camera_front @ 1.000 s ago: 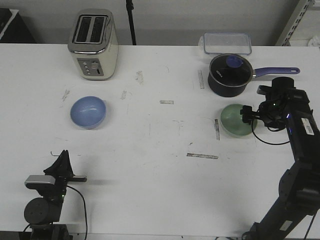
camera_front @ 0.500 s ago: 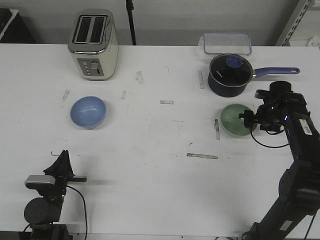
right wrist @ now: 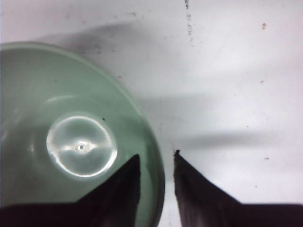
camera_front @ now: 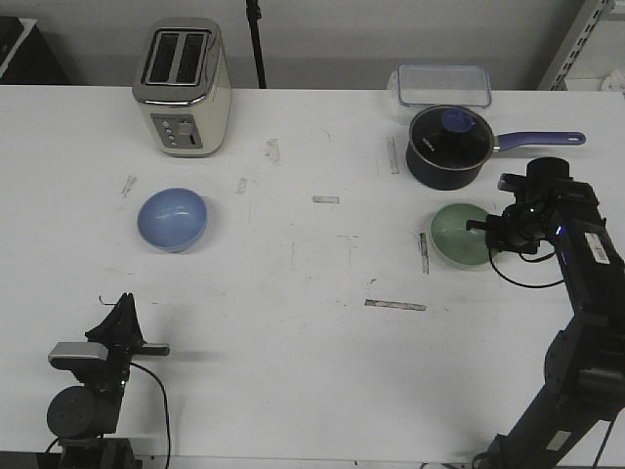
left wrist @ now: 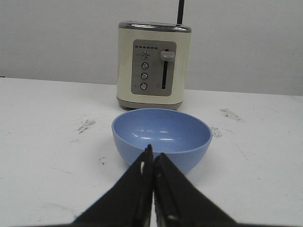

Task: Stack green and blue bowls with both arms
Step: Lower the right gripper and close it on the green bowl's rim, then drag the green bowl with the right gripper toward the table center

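Straddling green bowl (right wrist: 71,142) rim, right jaws apart

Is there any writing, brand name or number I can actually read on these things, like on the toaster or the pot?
None can be read.
Toaster: a row of small marks above its buttons, too small to read.
Saucepan: no writing shows on its side.
Right arm: a white sticker, its print too small.
Green bowl and blue bowl: no writing shows.
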